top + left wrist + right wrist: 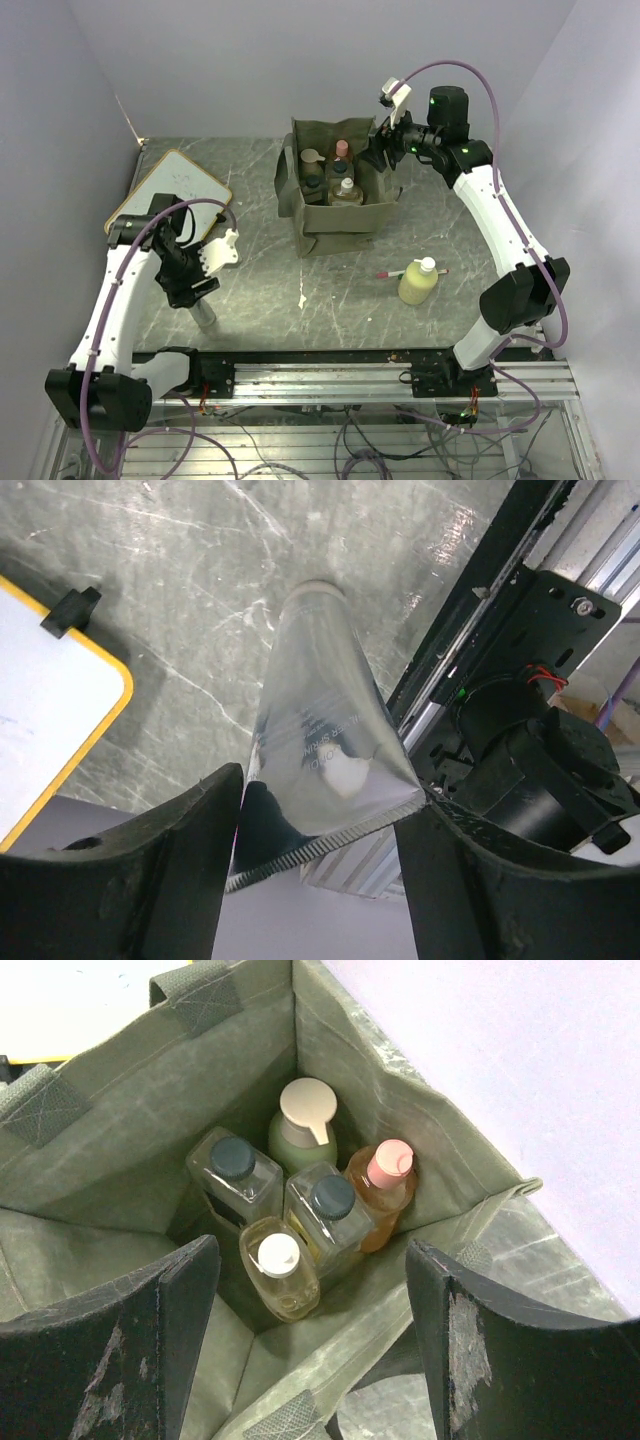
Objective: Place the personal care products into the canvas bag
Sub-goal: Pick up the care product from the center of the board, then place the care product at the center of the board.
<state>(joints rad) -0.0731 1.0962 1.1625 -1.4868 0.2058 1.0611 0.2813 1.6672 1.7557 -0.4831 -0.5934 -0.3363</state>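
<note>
A grey tube point(318, 710) stands cap-down on the table near the front rail, also visible in the top view as the grey tube point(205, 316). My left gripper point(330, 800) has both fingers against the ends of its crimped top edge. The olive canvas bag point(300, 205) stands at the middle back. Inside the bag point(120, 1170) are a green bottle with a beige cap point(303, 1120), an orange bottle point(385, 1175), two clear square bottles point(232, 1165) and a yellow bottle point(280, 1265). My right gripper point(308, 1255) hangs open above them, holding nothing. A yellow-green bottle point(418, 282) stands on the table.
A yellow-framed whiteboard point(175, 185) lies at the back left, close to my left arm. A pen point(395, 272) lies beside the yellow-green bottle. The aluminium rail point(560, 540) with the arm bases runs along the near edge, just in front of the tube.
</note>
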